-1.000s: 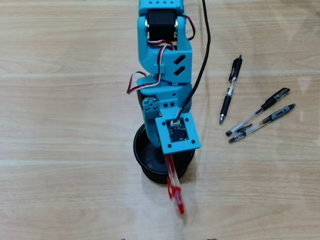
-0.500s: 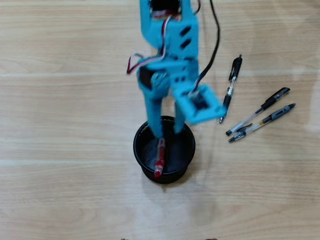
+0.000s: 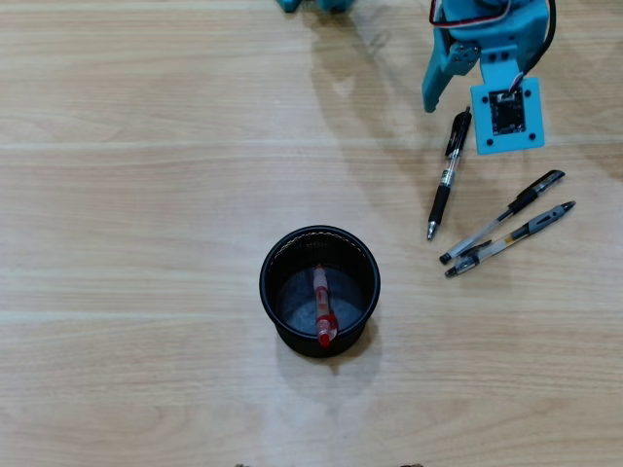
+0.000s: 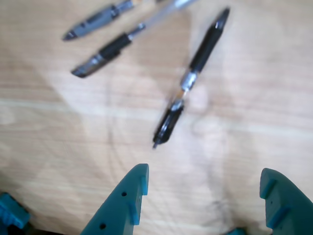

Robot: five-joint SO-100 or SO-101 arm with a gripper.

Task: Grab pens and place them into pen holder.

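The pen holder [image 3: 264,284], a round black mesh cup, stands at the centre of the overhead view. A red pen [image 3: 322,309] lies inside it, leaning toward the near rim. Three black pens lie on the table at the right: one nearly vertical [image 3: 445,180] [image 4: 191,76] and two slanted side by side [image 3: 506,214] [image 3: 516,233]. My blue gripper [image 3: 462,107] [image 4: 205,171] hovers just above the vertical pen's clip end. It is open, with nothing between its fingers. The slanted pens [image 4: 110,51] [image 4: 95,20] show at the wrist view's top left.
The light wooden table [image 3: 146,243] fills both views. The arm's base [image 3: 311,4] pokes in at the top edge of the overhead view, and a black cable [image 3: 551,24] runs along the arm at the top right.
The red pen left the gripper and dropped into the pen holder. The arm then swung away from the cup to the upper right, above the black pens.
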